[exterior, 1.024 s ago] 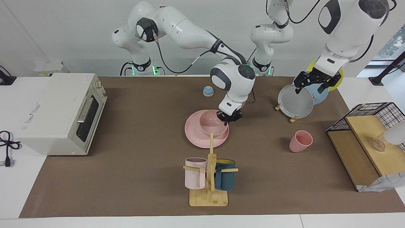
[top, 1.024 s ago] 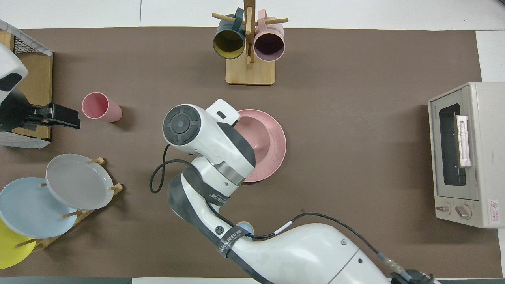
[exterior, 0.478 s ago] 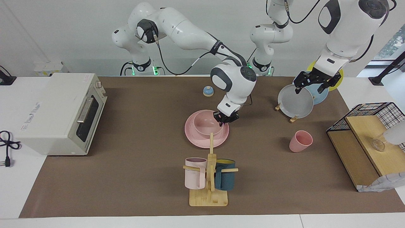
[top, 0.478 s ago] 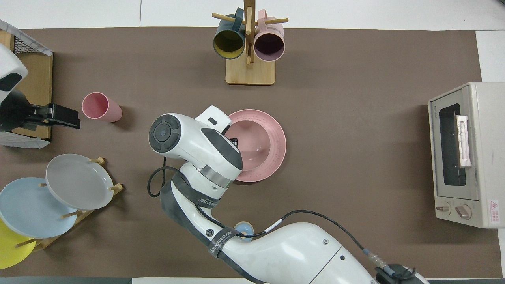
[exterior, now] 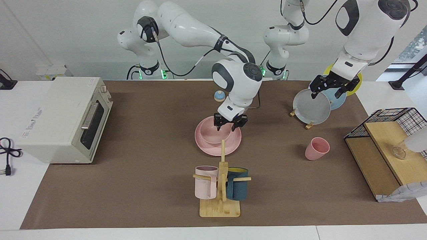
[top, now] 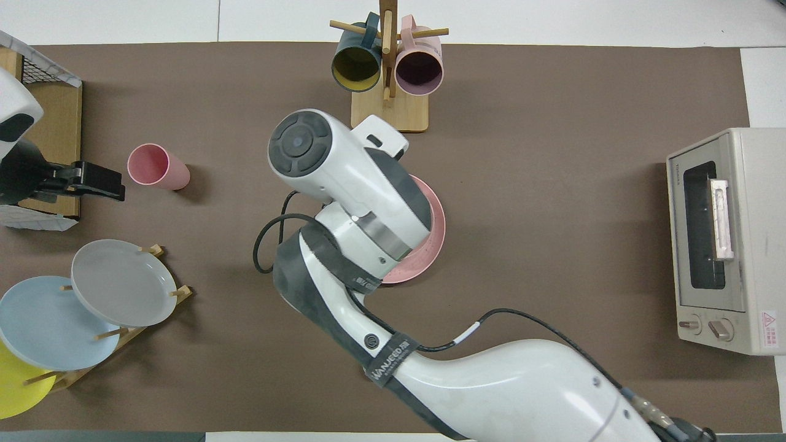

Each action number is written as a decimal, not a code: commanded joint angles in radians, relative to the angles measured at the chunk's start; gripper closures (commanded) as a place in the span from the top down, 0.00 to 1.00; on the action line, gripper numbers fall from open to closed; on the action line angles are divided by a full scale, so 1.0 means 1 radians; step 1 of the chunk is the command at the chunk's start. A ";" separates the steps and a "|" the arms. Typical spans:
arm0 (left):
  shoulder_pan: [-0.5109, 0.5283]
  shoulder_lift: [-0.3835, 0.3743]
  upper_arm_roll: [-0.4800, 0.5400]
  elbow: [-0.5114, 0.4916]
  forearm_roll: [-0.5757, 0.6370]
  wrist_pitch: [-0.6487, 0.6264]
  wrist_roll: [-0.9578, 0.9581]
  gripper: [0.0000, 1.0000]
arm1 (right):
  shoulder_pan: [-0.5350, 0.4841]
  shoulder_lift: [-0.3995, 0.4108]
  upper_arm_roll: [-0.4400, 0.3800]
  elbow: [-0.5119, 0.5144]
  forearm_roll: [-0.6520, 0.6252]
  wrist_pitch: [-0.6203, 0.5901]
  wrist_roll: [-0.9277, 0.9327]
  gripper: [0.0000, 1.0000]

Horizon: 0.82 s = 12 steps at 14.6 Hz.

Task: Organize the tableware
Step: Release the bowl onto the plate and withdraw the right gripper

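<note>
My right gripper (exterior: 230, 125) hangs released over the bowl (exterior: 216, 134), which sits in the plate (exterior: 234, 144). The cup (exterior: 316, 148) stands upright toward the left arm's end, under my open, waiting left gripper (exterior: 328, 89), the nearer tool.

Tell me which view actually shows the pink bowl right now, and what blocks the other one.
Facing view: the bowl sits in plain sight on the pink plate, the right gripper above it, jaws open. Overhead view: the right arm's wrist covers the bowl; only the plate's rim shows.
</note>
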 commanded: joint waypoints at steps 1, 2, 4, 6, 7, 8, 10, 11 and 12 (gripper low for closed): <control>0.000 -0.022 -0.003 -0.014 0.018 -0.002 0.013 1.00 | -0.149 -0.155 0.019 -0.043 0.060 -0.073 -0.135 1.00; -0.001 -0.022 -0.003 -0.016 0.018 0.000 0.013 1.00 | -0.197 -0.189 0.019 -0.041 0.072 -0.123 -0.203 1.00; 0.008 -0.022 -0.003 -0.014 0.018 -0.006 0.013 1.00 | -0.283 -0.246 0.017 -0.043 0.075 -0.217 -0.325 1.00; 0.009 -0.023 -0.003 -0.016 0.018 -0.009 0.014 1.00 | -0.361 -0.278 0.014 -0.052 0.072 -0.269 -0.414 1.00; 0.009 -0.024 -0.003 -0.016 0.018 -0.009 0.013 1.00 | -0.407 -0.293 0.016 -0.078 0.074 -0.274 -0.448 1.00; 0.009 -0.024 -0.002 -0.016 0.018 -0.009 0.013 1.00 | -0.456 -0.324 0.016 -0.118 0.077 -0.273 -0.488 1.00; 0.009 -0.025 -0.002 -0.017 0.018 -0.017 0.010 1.00 | -0.493 -0.370 0.007 -0.211 0.075 -0.265 -0.557 1.00; 0.009 -0.025 -0.002 -0.016 0.018 -0.035 0.011 1.00 | -0.494 -0.420 -0.012 -0.313 0.077 -0.248 -0.562 1.00; 0.009 -0.025 -0.002 -0.016 0.018 -0.043 0.011 1.00 | -0.497 -0.498 -0.019 -0.450 0.075 -0.181 -0.569 1.00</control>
